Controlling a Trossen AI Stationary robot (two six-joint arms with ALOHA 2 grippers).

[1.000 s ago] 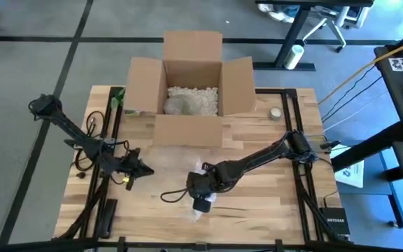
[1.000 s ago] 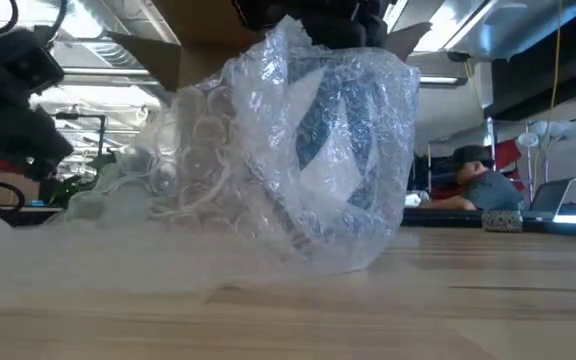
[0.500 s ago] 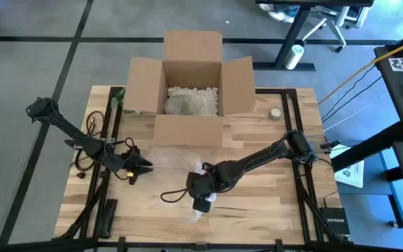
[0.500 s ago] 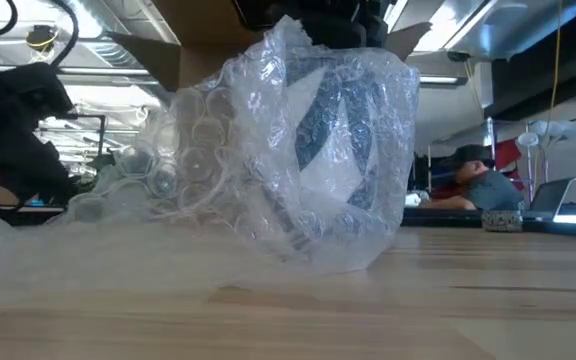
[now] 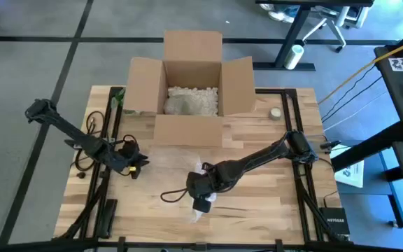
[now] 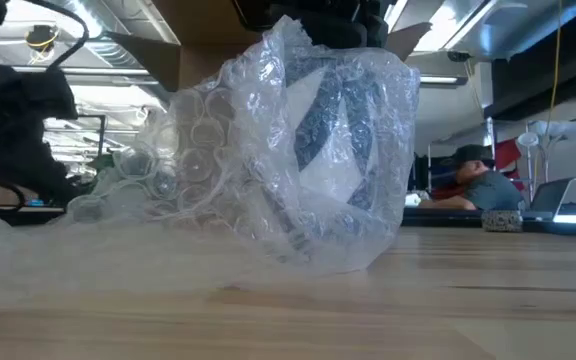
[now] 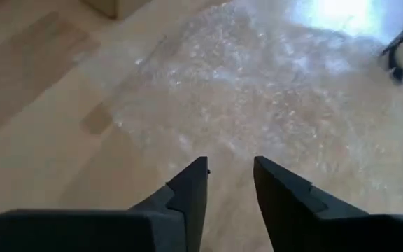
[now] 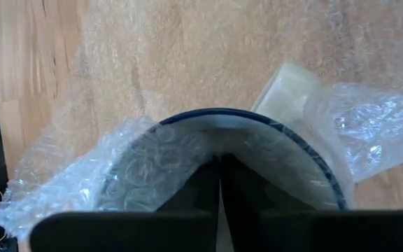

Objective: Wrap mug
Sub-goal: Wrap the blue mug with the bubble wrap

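Mug (image 6: 343,140), dark blue, sits on the table (image 5: 257,203) near its front edge, about mid-width, half swaddled in bubble wrap (image 6: 218,180). In the low view the clear wrap is bunched over and around it, billowing up on one side and trailing flat across the wood on the same side. The right wrist view looks down at the mug's round blue rim (image 8: 257,129), with wrap tucked against the inside on one side and a loose fold of it lying beside the mug on the other.

The right gripper (image 5: 202,198) is directly over the mug, its arm reaching in from the right side of the table. Its two fingers (image 8: 205,185) are pressed together with almost no gap, closed inside the mug's opening.

The left gripper (image 5: 142,162) hovers over the table to the left of the mug, well apart from it, just at the edge of the flat part of the sheet. Its fingers (image 7: 191,192) are spread with a gap between them, holding nothing, and point at the wrap lying on the wood.

Behind all this, at the back of the table, stands an open cardboard box (image 5: 192,87) with pale packing fill inside. A person (image 6: 478,180) sits at a desk in the room beyond.
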